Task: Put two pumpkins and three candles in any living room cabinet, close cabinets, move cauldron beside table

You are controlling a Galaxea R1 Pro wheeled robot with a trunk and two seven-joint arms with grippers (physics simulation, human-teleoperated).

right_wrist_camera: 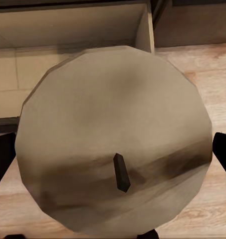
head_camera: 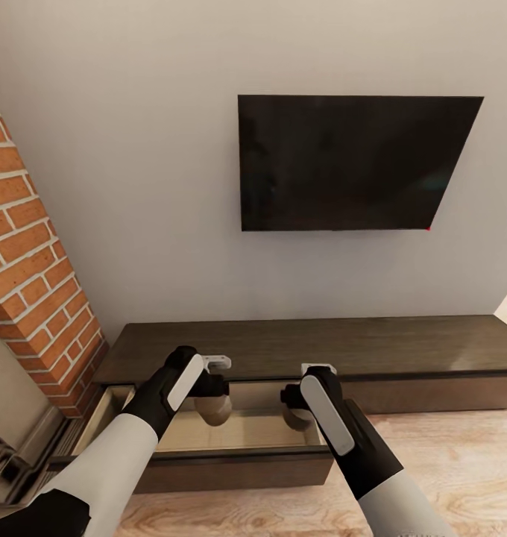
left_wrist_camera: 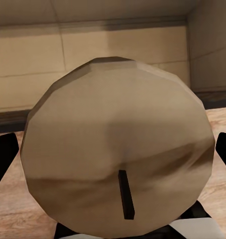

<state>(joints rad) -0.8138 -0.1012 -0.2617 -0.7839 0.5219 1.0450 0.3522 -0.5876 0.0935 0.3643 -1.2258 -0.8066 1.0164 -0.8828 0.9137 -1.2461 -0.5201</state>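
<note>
Pincers left (head_camera: 212, 388) and right (head_camera: 302, 391) each grasping stubby tan candle (head_camera: 214, 410), (head_camera: 298, 418) above open dark wood drawer (head_camera: 238, 455). Lower gently, then let go.

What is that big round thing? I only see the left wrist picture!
Observer: It's a candle, held in the left tool. The head view shows it hanging above an open drawer of the long dark cabinet.
Operator: Is the other arm doing anything?
Observer: Yes, the right tool holds a second candle, above the same drawer.
Operator: What's around the cabinet?
Observer: A black TV hangs on the wall above it, and a brick chimney stands at its left end.
</note>
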